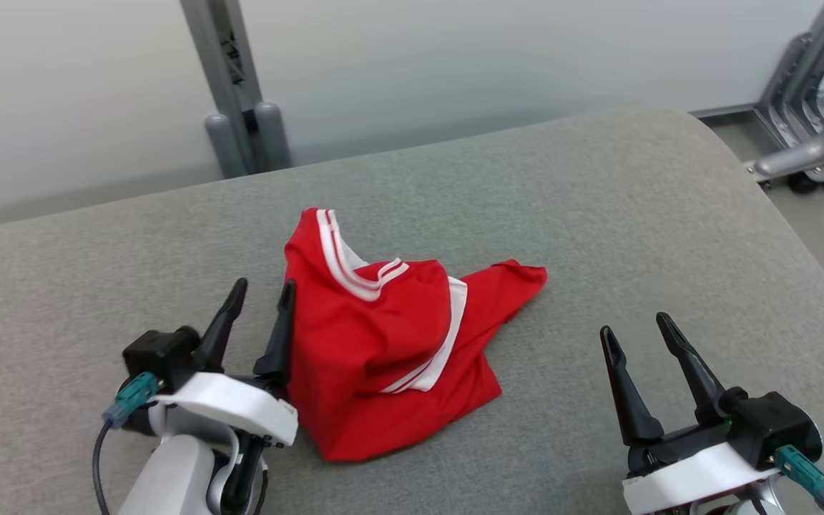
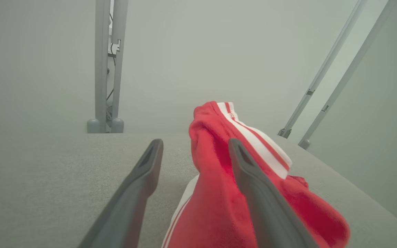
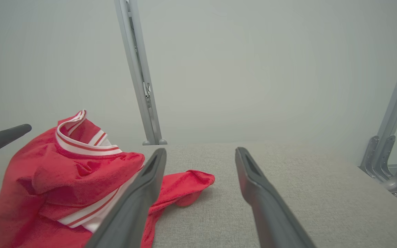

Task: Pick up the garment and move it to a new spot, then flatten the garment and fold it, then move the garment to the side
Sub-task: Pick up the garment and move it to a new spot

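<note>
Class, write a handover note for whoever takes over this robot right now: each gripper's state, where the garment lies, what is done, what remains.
Left gripper: open, one finger against the red garment, nothing clamped.
Right gripper: open, over the bare grey cushion, apart from the garment.
Garment: crumpled heap mid-cushion, white-striped trim sticking up.
Done: at most the first move; the garment lies released.
Left: flatten, fold, move aside.
</note>
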Tool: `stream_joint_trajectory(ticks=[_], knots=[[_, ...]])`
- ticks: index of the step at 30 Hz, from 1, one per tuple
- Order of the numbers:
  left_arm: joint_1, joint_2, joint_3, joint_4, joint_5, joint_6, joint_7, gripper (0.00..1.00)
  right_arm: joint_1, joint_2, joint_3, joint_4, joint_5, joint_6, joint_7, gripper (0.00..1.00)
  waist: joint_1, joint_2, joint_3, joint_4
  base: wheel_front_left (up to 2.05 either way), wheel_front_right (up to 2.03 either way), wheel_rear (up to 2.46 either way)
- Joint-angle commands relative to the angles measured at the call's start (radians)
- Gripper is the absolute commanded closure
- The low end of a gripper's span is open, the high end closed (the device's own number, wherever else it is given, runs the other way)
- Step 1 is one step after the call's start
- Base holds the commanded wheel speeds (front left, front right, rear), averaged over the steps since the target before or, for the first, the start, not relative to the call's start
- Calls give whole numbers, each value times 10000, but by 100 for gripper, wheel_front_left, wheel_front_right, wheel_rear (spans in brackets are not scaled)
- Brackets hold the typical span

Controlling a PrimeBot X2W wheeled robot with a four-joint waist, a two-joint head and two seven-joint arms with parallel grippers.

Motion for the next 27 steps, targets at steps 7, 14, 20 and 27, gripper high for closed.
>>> stream_joint_trajectory(ticks=[7,14,20,27], knots=[[1042,-206,1211,-939,724,372,-38,0,258,-43,-23,64,-49,-3,-55,0,0,0,-602,845,0,0,0],[2133,-309,1400,-2371,1793,755,-37,0,588,-44,-157,160,-25,-3,-55,0,0,0,-1061,1788,0,0,0],[2816,-317,1200,-3000,2327,1010,-39,0,849,-43,-365,232,-180,-3,-55,0,0,0,-1407,2390,0,0,0],[3514,-320,1143,-3240,3095,1176,-39,0,1200,-43,-630,348,-250,-3,-55,0,0,0,-1781,2759,0,0,0]])
